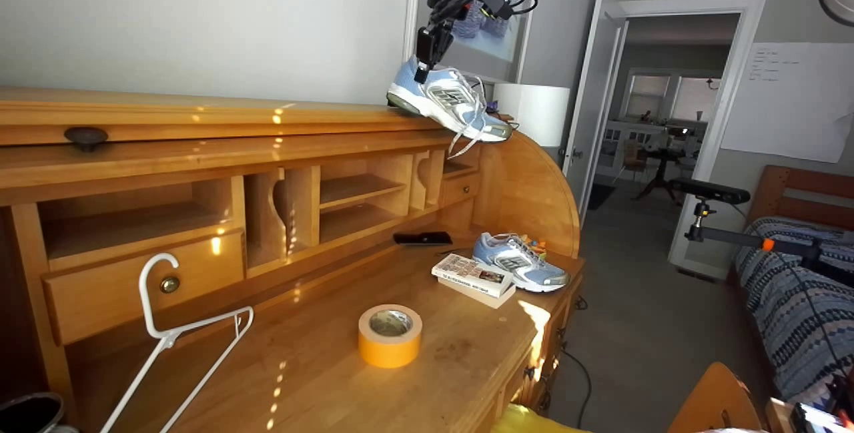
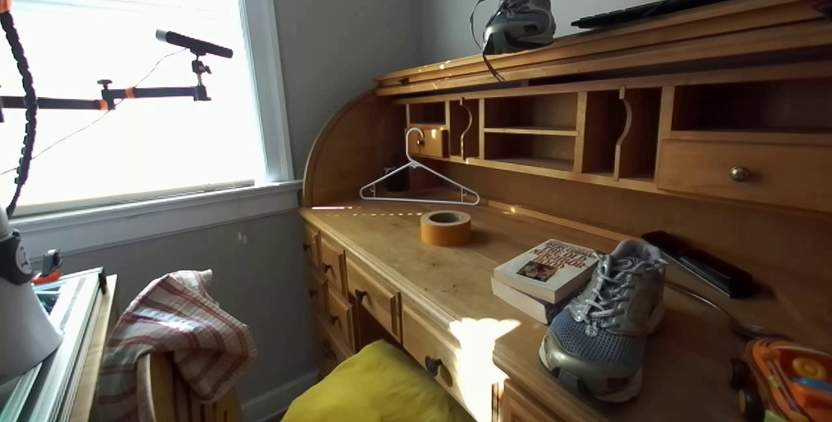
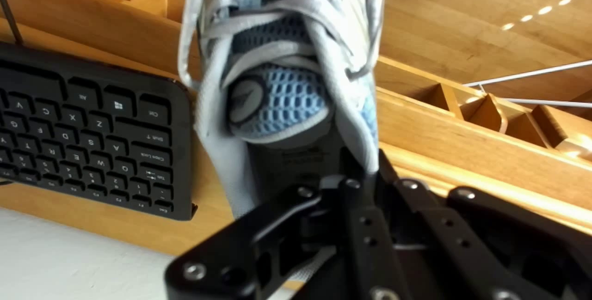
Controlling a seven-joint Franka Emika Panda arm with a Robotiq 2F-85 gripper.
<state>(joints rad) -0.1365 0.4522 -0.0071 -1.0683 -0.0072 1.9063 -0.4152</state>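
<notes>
A blue and white running shoe [image 1: 454, 103] is at the top shelf of the roll-top desk, in both exterior views. My gripper [image 1: 423, 75] comes down from above and is shut on the side of its collar. In the wrist view, one finger of the gripper [image 3: 366, 163] is inside the shoe opening and the other is outside, pinching the padded wall. The laces hang loose at the toe end. Whether the sole touches the shelf, I cannot tell. A matching shoe [image 2: 608, 318] stands on the desk surface below, beside two stacked books [image 2: 546, 272].
A black keyboard [image 3: 92, 129] lies on the top shelf close to the held shoe. The desk surface bears a roll of orange tape [image 1: 390, 346], a white hanger [image 2: 419, 181], a black object [image 2: 702, 263] and a toy car [image 2: 786, 376]. A lamp [image 1: 534, 113] stands beyond the desk.
</notes>
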